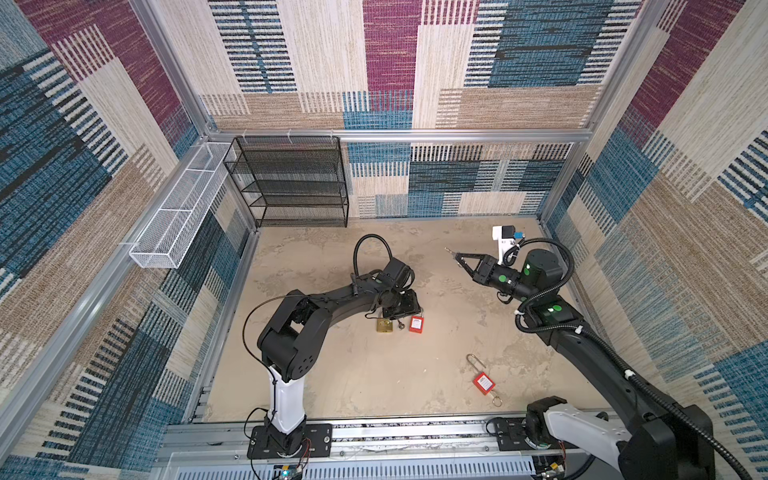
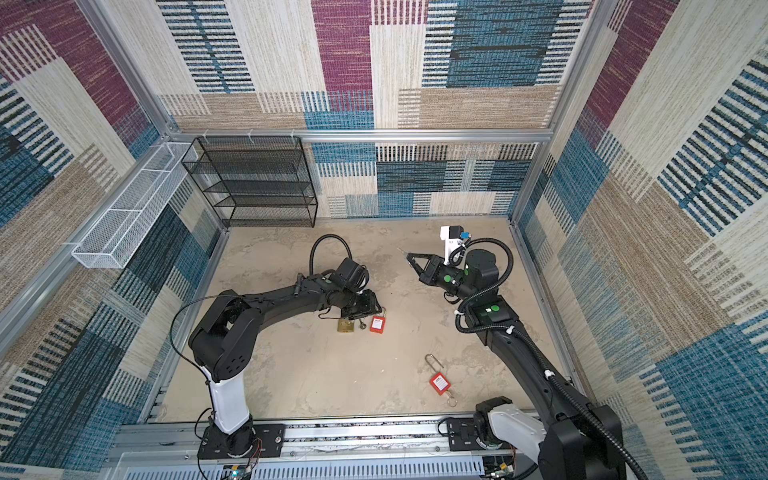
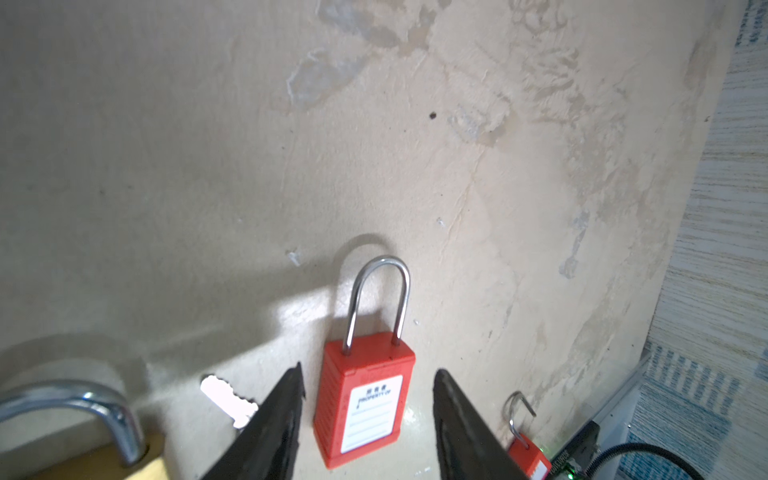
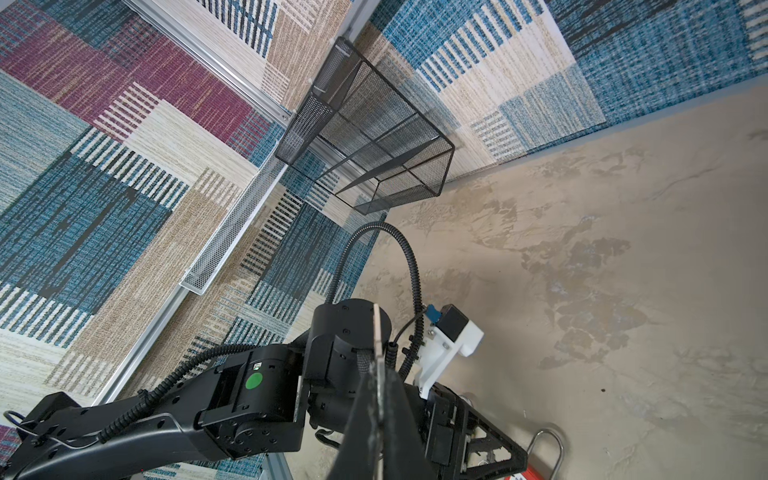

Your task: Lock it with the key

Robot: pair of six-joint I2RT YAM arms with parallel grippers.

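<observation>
Firstly, black mesh rack (image 1: 291, 183) at far wall, white mesh basket (image 1: 178, 216) on left wall; key (image 4: 377, 332) pinched between the pressed-together right gripper (image 1: 457, 256) fingers, raised at far right, long axis pointing left and far; left gripper (image 3: 368, 372) fingers spread astride red padlock (image 3: 361, 415) lying mid-table, shackle pointing far; brass padlock (image 1: 385, 325) just left of it.

Mottled beige floor (image 1: 365, 386); red padlock (image 3: 361, 407); gold padlock (image 1: 385, 325).

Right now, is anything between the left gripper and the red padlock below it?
Nothing visible. The left gripper, jaws open, straddles the red padlock; a loose key lies just outside one finger, the brass padlock beyond it.
</observation>
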